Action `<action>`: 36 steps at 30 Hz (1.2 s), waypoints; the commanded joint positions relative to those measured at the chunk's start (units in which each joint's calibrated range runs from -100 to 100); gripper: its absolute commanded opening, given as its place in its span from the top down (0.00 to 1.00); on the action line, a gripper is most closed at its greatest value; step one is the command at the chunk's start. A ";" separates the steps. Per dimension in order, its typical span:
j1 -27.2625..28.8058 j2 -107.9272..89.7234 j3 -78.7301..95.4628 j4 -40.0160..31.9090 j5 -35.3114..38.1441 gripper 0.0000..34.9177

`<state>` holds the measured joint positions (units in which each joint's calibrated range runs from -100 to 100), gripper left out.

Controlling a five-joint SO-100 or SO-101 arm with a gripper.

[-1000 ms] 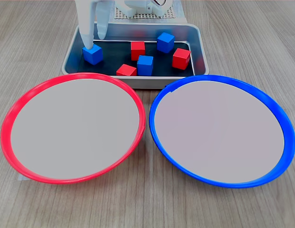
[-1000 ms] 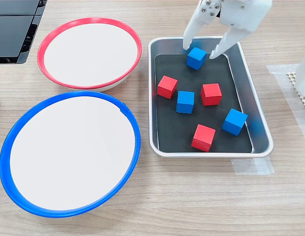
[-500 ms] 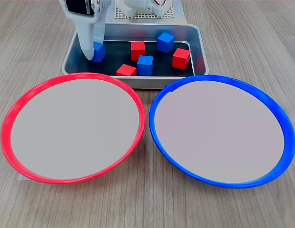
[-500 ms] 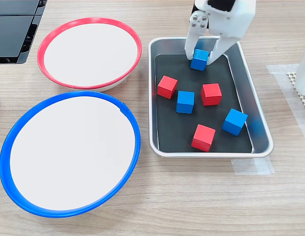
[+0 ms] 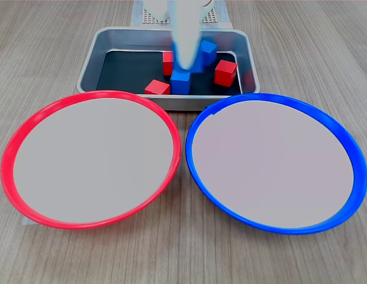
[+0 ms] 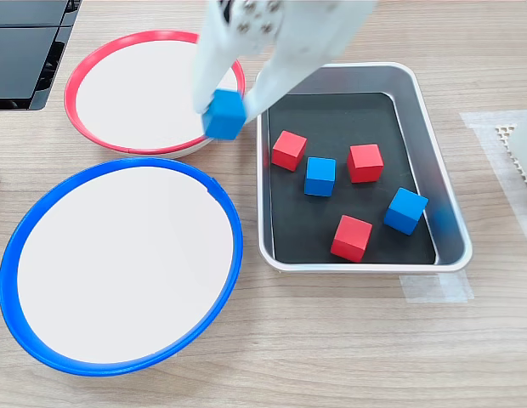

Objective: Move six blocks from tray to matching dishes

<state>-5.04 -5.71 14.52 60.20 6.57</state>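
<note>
Five blocks lie in the silver tray point(image 6: 450, 246) while the white gripper point(image 6: 232, 109) grasps a sixth blue block point(image 6: 224, 115), raised near the red-rimmed dish's point(image 6: 102, 59) right edge in the second exterior view.

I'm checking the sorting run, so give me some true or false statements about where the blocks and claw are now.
1. The claw holds a blue block. True.
2. Six blocks lie in the tray. False: five, three red and two blue.
3. Both dishes are empty. True: red dish and blue dish hold nothing.
4. The held block is resting on the tray floor. False: it is lifted, seen near the red dish's rim in the second exterior view.
</note>
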 commanded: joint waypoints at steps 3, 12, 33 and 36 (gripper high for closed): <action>-9.31 11.30 -9.38 -12.45 -0.54 0.99; -9.69 13.52 -8.19 -9.64 3.27 0.47; 14.41 2.09 12.75 5.88 32.82 0.43; 14.22 3.11 12.75 5.47 33.16 0.43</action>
<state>8.32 -2.98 27.13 66.48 38.90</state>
